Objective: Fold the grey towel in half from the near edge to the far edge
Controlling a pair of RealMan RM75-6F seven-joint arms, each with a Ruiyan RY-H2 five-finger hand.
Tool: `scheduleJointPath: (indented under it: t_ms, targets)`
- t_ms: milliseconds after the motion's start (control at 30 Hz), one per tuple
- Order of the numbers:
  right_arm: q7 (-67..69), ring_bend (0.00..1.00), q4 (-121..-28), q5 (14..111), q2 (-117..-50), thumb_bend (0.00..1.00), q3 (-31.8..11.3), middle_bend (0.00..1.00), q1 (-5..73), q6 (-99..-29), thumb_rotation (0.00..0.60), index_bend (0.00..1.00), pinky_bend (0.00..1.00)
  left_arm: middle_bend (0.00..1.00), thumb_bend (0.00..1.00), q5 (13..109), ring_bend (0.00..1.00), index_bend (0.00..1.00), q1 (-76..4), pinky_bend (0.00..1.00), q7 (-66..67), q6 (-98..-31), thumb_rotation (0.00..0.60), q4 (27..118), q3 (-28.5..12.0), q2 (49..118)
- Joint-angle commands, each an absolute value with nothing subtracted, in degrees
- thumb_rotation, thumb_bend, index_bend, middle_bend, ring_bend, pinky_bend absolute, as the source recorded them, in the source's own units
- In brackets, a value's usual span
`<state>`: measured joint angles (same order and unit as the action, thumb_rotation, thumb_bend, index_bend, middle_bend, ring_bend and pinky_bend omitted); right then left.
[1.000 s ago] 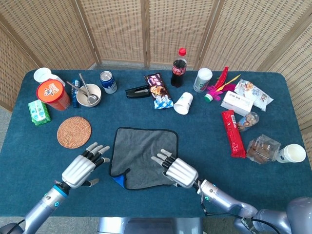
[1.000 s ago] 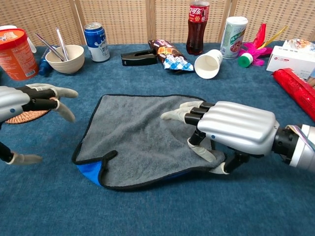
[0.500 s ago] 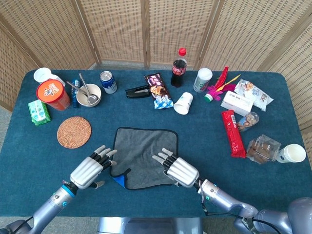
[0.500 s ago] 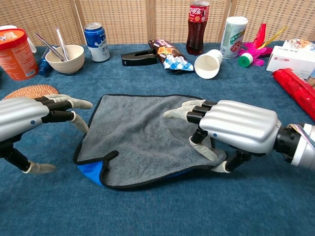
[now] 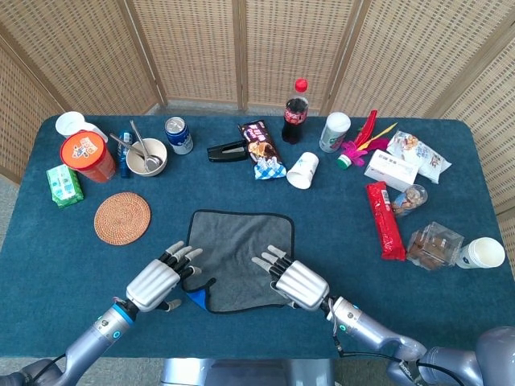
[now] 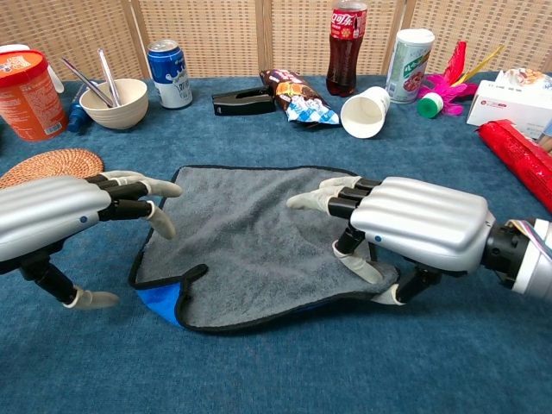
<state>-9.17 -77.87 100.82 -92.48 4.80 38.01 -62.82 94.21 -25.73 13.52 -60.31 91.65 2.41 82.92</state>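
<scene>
The grey towel (image 5: 240, 259) lay flat near the front middle of the blue table (image 5: 338, 225), its black-trimmed far edge straight and its near left corner turned over to show a blue underside (image 6: 159, 304). The right hand (image 6: 405, 220) rested over the towel's near right part, fingers spread and curved down onto the cloth, thumb tucked by the near edge; whether it actually pinched the cloth could not be told. The left hand (image 6: 60, 211) hung at the towel's left edge, fingers apart and holding nothing, fingertips (image 6: 164, 187) reaching just over the border.

Beyond the far edge lay a band of bare tabletop before the row of clutter: a black stapler (image 5: 226, 150), a snack packet (image 5: 262, 149) and a tipped paper cup (image 5: 303, 170). A round woven coaster (image 5: 122, 217) sat to the left, apart from the towel.
</scene>
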Motion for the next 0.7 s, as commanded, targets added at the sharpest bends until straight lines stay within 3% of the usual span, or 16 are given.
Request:
scheduleJointPath:
  t_ms: [33,700]
  targets:
    - [-9.2,0.00,-77.9,100.7,-92.5,0.36,4.8,0.00,38.0,-62.8,0.600,0.73,0.00,0.00,0.28,93.7,0.00,0.28,-26.0,0.00,13.9,-59.9,0.600,91.9,2.4,83.1]
    - [-9.4,0.00,-77.6,100.4,-92.4,0.36,4.7,0.00,37.7,-62.5,0.600,0.74,0.00,0.00,0.28,89.4,0.00,0.31,-28.1,0.00,16.1,-56.9,0.600,92.5,2.3,85.1]
